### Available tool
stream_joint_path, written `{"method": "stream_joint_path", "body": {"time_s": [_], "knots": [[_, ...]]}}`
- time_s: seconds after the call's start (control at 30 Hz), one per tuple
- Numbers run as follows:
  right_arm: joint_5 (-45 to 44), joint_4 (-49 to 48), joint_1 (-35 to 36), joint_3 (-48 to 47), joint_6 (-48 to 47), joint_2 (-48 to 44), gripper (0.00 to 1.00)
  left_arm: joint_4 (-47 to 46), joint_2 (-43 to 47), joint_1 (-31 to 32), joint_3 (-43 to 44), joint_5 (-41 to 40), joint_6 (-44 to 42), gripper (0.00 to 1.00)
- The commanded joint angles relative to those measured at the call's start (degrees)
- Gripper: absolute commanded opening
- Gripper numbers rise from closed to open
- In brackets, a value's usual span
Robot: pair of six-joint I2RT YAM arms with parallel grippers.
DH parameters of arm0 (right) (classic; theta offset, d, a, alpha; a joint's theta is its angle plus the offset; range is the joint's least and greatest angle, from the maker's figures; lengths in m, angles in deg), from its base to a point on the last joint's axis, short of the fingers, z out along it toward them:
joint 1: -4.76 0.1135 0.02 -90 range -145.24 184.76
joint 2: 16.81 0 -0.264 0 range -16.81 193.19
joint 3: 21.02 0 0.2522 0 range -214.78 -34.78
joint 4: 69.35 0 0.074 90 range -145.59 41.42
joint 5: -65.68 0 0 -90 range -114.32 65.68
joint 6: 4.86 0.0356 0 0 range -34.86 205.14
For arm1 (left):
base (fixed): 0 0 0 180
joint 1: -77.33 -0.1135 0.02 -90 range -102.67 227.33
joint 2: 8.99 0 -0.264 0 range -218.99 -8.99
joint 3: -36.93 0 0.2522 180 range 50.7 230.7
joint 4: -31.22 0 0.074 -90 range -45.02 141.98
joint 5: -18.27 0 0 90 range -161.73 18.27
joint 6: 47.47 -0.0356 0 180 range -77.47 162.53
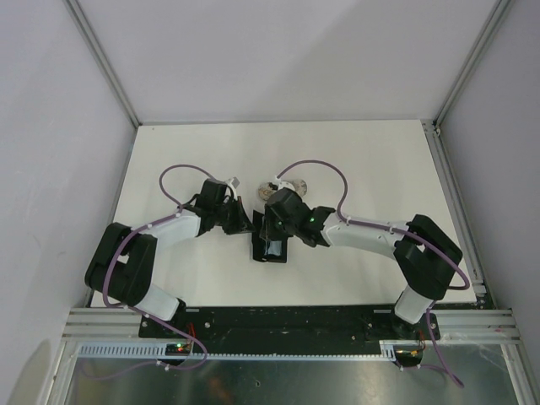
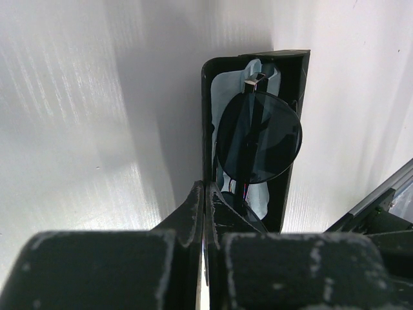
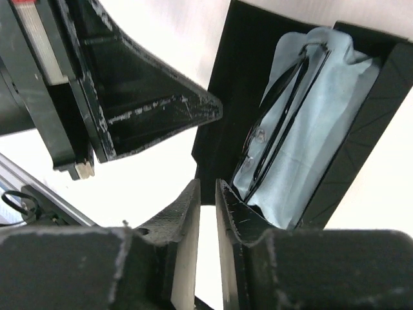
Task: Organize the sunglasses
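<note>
Left arm, right arm: white link shells, chunky black joint housings. Purple cable looped along each arm. Green indicator light on right wrist. Left gripper, right gripper: matte black wedge fingers, edges scuffed pale, whitish speckling on housings.
</note>
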Motion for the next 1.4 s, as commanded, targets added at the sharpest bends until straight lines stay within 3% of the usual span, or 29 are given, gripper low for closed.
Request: {"method": "stream_joint_path", "body": {"time_s": [0.0, 0.2, 0.6, 1.03, 1.37], "knots": [[-0.68, 1.61, 1.61, -1.97, -1.91, -0.27, 0.15, -2.3, -0.08, -0.33, 0.92, 1.08, -0.42, 0.0], [3.4, 0.88, 1.78, -1.97, -2.08, 0.14, 0.04, -2.24, -0.44, -0.33, 0.99, 1.11, -0.51, 0.0], [5.26, 4.93, 0.58, -1.9, -1.74, 4.02, 0.0, -2.29, -0.84, -0.53, 0.9, 1.31, -0.96, 0.0], [6.0, 3.75, -3.71, 5.52, -2.48, -2.04, 0.0, -2.28, -0.92, -0.88, 1.03, 1.53, -1.1, 0.0], [6.04, 3.79, -4.44, 5.87, -2.65, -3.07, 0.0, -2.3, -0.99, -0.88, 1.25, 1.85, -0.97, 0.0]]}}
